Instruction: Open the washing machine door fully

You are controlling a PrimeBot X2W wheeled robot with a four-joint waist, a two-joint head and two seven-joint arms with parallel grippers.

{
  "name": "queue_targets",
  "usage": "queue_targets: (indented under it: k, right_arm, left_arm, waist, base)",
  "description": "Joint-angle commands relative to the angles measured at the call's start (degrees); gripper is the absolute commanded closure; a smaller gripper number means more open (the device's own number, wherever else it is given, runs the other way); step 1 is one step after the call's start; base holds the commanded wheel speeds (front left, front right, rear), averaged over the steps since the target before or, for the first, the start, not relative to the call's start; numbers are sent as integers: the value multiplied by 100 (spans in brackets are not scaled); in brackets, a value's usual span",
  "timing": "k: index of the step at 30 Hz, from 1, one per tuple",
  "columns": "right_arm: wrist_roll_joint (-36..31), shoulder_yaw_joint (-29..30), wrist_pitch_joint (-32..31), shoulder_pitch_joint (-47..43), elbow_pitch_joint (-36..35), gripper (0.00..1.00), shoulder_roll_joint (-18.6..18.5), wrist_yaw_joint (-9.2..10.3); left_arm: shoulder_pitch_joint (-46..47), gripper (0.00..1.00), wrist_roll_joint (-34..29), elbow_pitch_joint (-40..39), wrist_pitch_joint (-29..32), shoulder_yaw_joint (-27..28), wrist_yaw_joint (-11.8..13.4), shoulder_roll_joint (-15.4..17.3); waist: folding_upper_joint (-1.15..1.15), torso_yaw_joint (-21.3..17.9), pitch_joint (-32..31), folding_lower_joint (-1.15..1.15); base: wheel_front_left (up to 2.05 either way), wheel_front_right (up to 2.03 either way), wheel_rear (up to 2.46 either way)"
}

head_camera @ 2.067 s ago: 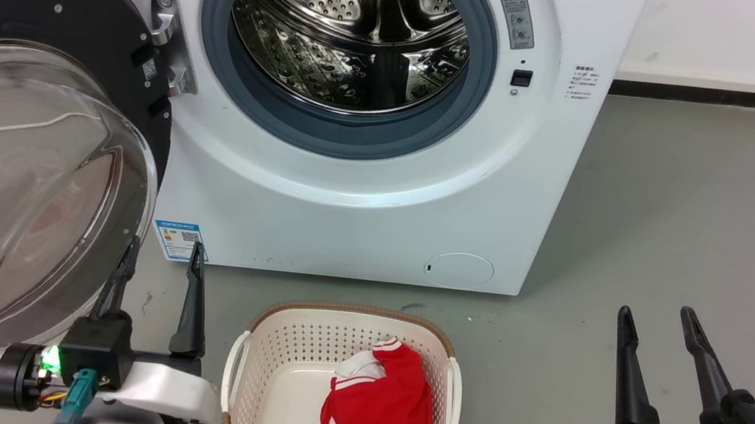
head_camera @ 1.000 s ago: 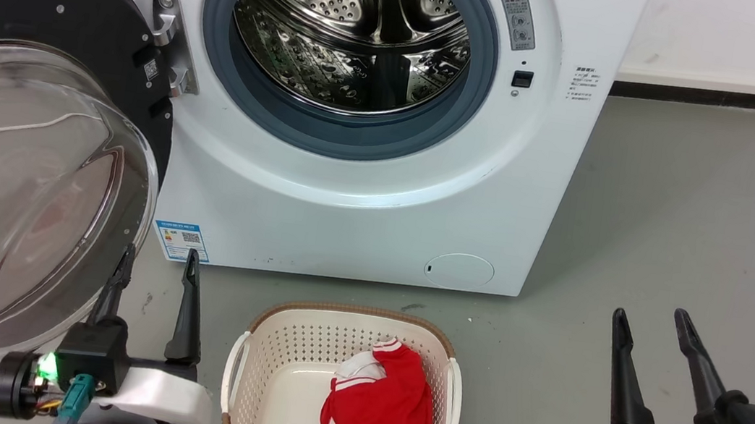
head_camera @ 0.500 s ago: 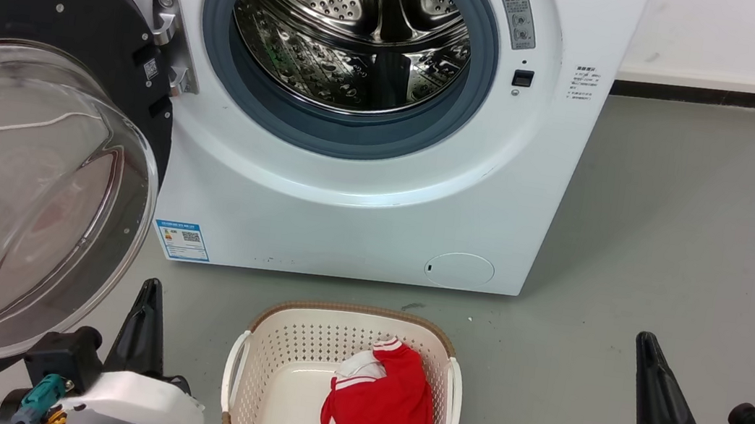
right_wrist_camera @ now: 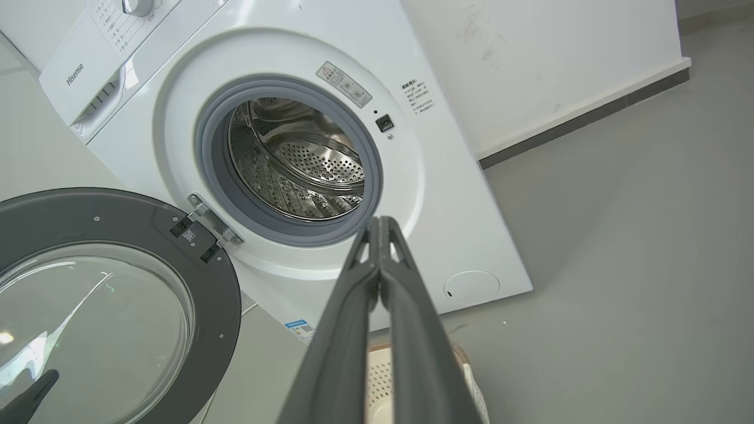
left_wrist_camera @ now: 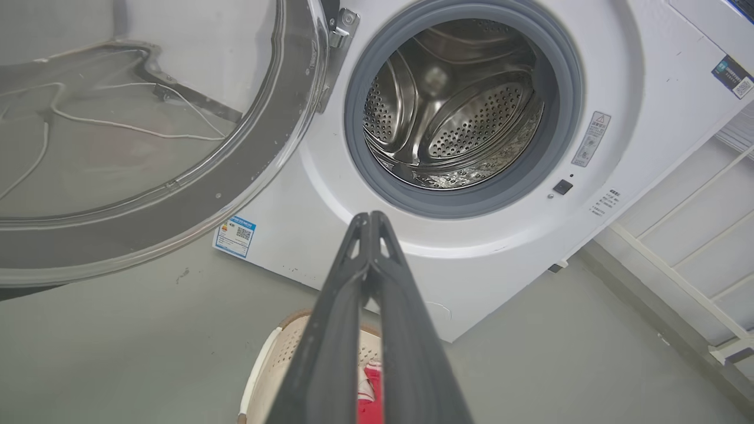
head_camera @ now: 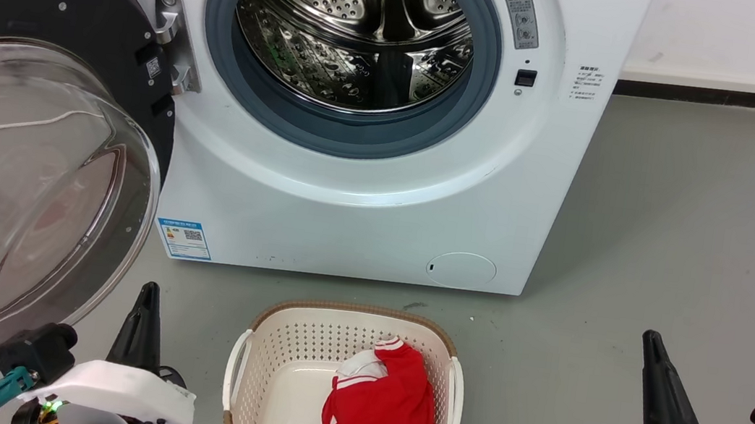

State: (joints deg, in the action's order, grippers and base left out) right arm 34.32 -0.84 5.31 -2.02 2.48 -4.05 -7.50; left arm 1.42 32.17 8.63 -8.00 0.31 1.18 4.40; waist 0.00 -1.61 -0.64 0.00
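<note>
Washing machine (head_camera: 364, 203): white front-loader standing on the grey floor (head_camera: 677, 208), with its opening uncovered. The perforated steel drum (head_camera: 358, 27) shows inside the grey gasket (head_camera: 358, 138).

Washing machine door (head_camera: 22, 194): swung wide out to the machine's left side and hanging on the metal hinge (head_camera: 173, 46) at the left of the opening. The black rim and bulging clear glass bowl face forward, away from the machine's front.

Blue label (head_camera: 183, 239): low on the machine's front, at the left corner.

Round cap (head_camera: 461, 270): low on the machine's front, towards the right.

Basket (head_camera: 242, 355): cream with a brown rim, on the floor just in front of the machine, apart from it. A red and white garment (head_camera: 380, 417) lies inside.

Left gripper (head_camera: 151, 288): low in front of the machine's left corner, just below the door's lower edge. Fingers pressed together, holding nothing and touching nothing.

Right gripper (head_camera: 652, 339): in front of the machine and off beyond its right side, well apart from it. Fingers pressed together, holding nothing.
</note>
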Motion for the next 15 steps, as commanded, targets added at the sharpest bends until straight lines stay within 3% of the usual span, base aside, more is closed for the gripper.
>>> queue_targets:
  k: [1,15]
  right_arm:
    - [261,14,-26,196,-20,100,-54,0]
    - [1479,73,-192,326,212,100,-89,0]
  left_arm:
    - [164,100,235,-51,54,40,-47,-8]
    - [238,100,1427,70,343,159,-222,-36]
  waist:
    - [0,3,1,0]
    - [0,25,13,0]
  base:
    - [0,0,0]
    - [0,0,0]
